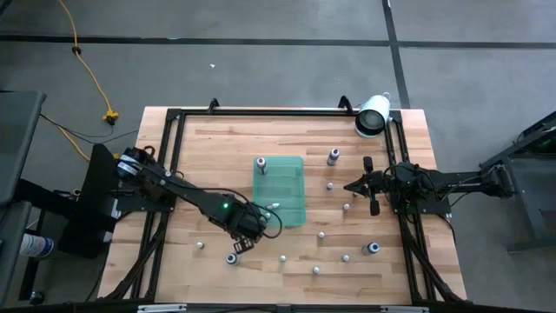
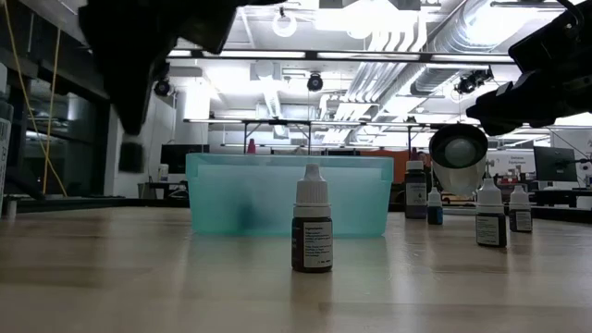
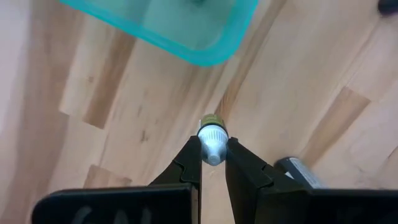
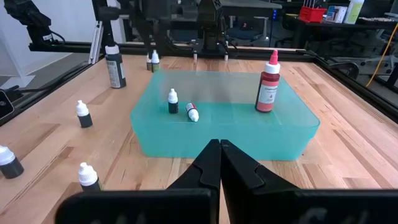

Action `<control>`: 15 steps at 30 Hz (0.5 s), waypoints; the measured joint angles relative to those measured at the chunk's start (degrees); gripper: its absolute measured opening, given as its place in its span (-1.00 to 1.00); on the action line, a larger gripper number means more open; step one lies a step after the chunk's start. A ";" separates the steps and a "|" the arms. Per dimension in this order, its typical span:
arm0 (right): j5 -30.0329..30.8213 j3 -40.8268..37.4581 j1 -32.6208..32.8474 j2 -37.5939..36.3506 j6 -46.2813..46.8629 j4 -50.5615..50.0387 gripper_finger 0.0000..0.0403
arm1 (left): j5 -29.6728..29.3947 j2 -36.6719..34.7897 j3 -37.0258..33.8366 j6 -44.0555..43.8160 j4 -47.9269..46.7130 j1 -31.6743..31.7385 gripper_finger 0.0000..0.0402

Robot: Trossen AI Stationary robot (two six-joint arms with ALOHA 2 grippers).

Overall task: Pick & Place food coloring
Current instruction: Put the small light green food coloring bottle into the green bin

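Note:
Several tiny food coloring bottles [image 1: 346, 209] stand scattered on their bases across the wooden table [image 1: 208, 156]; one stands nearest in the low view [image 2: 313, 222]. Three more are in the translucent green tray [image 1: 280, 189]: a red one [image 4: 267, 87] and a small one [image 4: 173, 101] upright, another [image 4: 193, 112] lying on its side. My left gripper [image 3: 212, 144] is by the tray's near left corner [image 1: 246, 236], shut on a white-capped bottle [image 3: 211, 134]. My right gripper [image 4: 219, 148] hovers right of the tray [image 1: 352, 185], shut and empty. My left gripper pinches the small bottle by its white cap [image 3: 211, 142] between the two fingers, coming from above and pointing down. The yellowish body [image 3: 211, 118] points down below the fingers. The base hangs above the table.
A large white cylinder [image 1: 373, 115] lies at the table's far right corner, also seen in the low view [image 2: 458, 146]. A black frame [image 1: 174, 122] runs round the table. Another bottle [image 3: 298, 171] stands close beside my left gripper. Bare wood shows left of the tray.

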 joint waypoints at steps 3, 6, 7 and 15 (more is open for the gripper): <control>0.01 0.01 -0.02 0.02 0.00 0.00 -1.00 | -0.70 -0.02 2.57 0.62 -2.54 0.86 -0.84; 0.02 0.02 -0.02 0.02 0.00 -0.02 -1.00 | -1.32 -0.07 5.57 0.98 -4.85 1.95 -0.84; 0.00 0.00 -0.02 0.02 0.00 -0.02 -1.00 | -1.53 -0.07 6.55 0.99 -5.37 2.43 -0.84; 0.00 0.01 -0.01 0.00 0.00 0.00 -1.00 | -2.01 0.24 11.31 0.90 -5.58 6.95 -0.84</control>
